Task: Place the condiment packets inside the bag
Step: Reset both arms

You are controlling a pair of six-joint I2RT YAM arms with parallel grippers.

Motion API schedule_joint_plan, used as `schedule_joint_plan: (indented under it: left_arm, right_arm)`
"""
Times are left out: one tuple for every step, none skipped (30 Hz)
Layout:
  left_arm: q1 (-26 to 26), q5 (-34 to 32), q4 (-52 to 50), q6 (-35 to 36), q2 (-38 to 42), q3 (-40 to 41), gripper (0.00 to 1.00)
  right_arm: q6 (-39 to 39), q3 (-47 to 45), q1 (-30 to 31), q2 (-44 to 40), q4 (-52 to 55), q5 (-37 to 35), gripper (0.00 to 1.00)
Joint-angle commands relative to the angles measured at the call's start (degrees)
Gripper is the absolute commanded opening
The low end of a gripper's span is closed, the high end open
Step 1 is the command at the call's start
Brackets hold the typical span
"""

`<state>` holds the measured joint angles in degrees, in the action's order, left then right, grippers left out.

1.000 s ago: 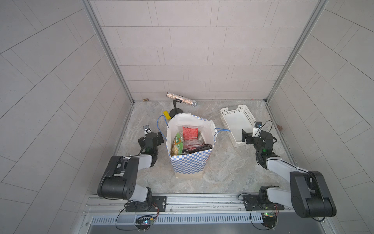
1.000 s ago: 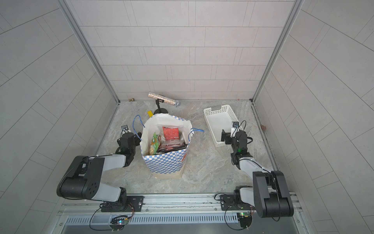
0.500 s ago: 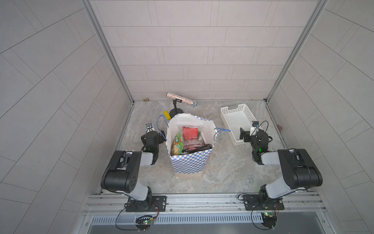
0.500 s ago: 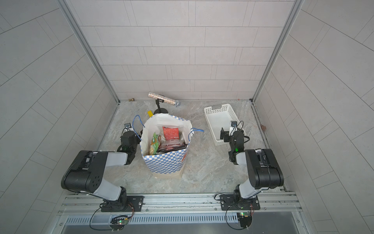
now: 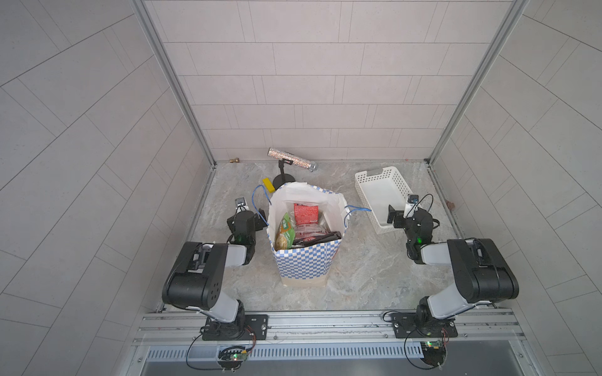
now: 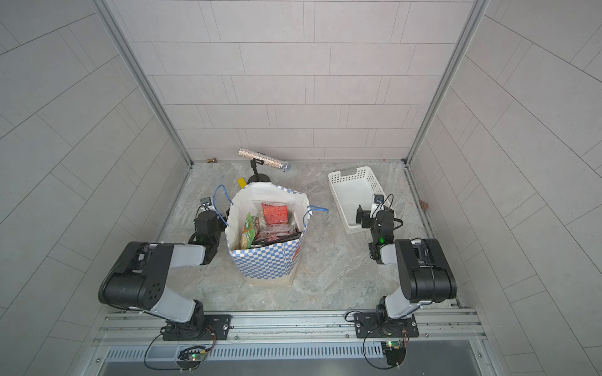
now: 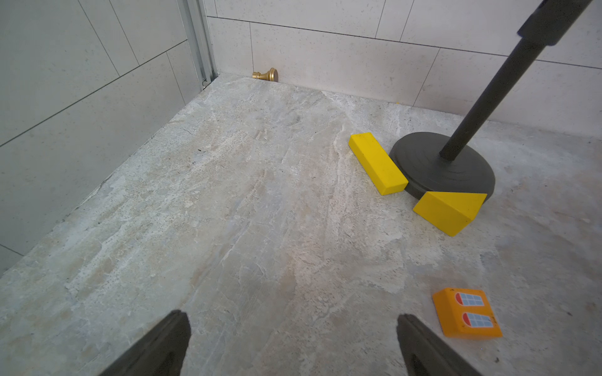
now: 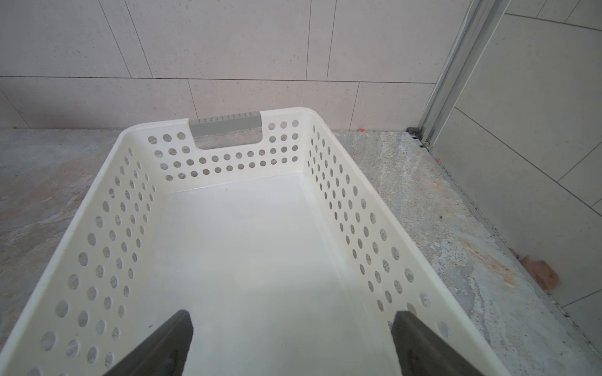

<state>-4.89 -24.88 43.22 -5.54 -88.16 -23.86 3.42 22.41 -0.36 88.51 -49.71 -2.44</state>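
Condiment packets [image 5: 304, 224] (green, red, dark) stand inside the bag [image 5: 303, 265], which is upright mid-counter [image 5: 365, 270]; none is visible outside it. Over the last second the right arm has folded back at its side. Left tool [image 7: 291, 320]: wide, empty, over bare counter. Right tool [image 8: 290, 319]: wide, empty, above the white basket [image 8: 107, 208]. Task judged complete.

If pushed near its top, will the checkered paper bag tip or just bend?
The bag probably bends first: its paper rim looks crumpled. It may tip, being tall on a narrow base, though the packets inside likely steady it.
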Motion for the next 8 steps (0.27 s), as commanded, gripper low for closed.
schedule_joint_plan:
  left_arm:
    - [0.2,0.3,0.0,0.4,-0.3,-1.3,1.0]
    - [0.5,0.5,-0.4,0.3,-0.5,-1.6,1.0]
    - [0.6,0.6,-0.5,0.2,-0.5,-1.6,1.0]
    - [0.6,0.7,-0.5,0.2,-0.5,-1.6,1.0]
    - [0.6,0.7,-0.2,0.3,-0.3,-1.4,1.0]
    - [0.5,0.8,0.0,0.4,0.1,-1.0,1.0]
    - [0.4,0.9,0.8,0.6,0.5,-0.3,1.0]
    - [0.3,0.8,1.2,0.6,0.5,-0.3,1.0]
  right_arm:
    - [0.6,0.4,-0.1,-0.5,2.2,-0.4,1.0]
    - [0.6,0.5,-0.1,-0.5,2.2,-0.4,1.0]
    - [0.6,0.4,-0.1,-0.4,1.7,-0.4,1.0]
    - [0.6,0.4,-0.1,-0.4,1.7,-0.3,1.0]
    - [0.6,0.4,-0.1,-0.5,2.1,-0.3,1.0]
    - [0.7,0.4,-0.1,-0.4,2.0,-0.4,1.0]
    - [0.7,0.4,-0.1,-0.4,1.9,-0.4,1.0]
    - [0.7,0.4,-0.1,-0.4,1.9,-0.3,1.0]
